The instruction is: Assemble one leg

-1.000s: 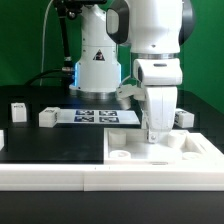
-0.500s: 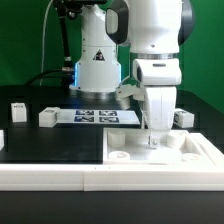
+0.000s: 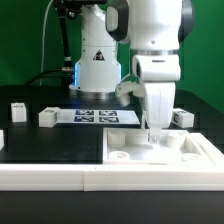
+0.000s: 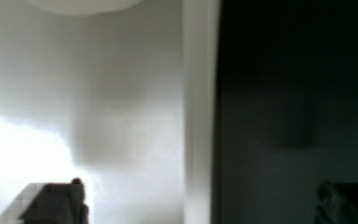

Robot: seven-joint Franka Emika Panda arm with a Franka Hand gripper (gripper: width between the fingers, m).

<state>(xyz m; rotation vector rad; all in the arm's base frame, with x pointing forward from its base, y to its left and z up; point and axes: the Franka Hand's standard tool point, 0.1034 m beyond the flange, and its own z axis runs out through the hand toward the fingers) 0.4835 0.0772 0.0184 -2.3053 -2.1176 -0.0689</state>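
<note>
The large white panel (image 3: 190,150) with a raised rim lies at the front of the table. My gripper (image 3: 152,133) points straight down over the panel's far edge, close to its surface. In the wrist view the gripper (image 4: 199,200) is open, with the two dark fingertips (image 4: 55,200) far apart and nothing between them; under them lie the white panel (image 4: 105,120) and the dark table. A small white leg (image 3: 46,116) with a marker tag lies at the exterior view's left, a second leg (image 3: 18,111) lies further left, and a third (image 3: 181,117) lies right of the gripper.
The marker board (image 3: 95,117) lies flat at the back, in front of the robot base (image 3: 97,70). A round post on the panel shows in the wrist view. The table top is black.
The gripper has stayed at the same height over the panel's far edge. The legs and the panel have not moved.
</note>
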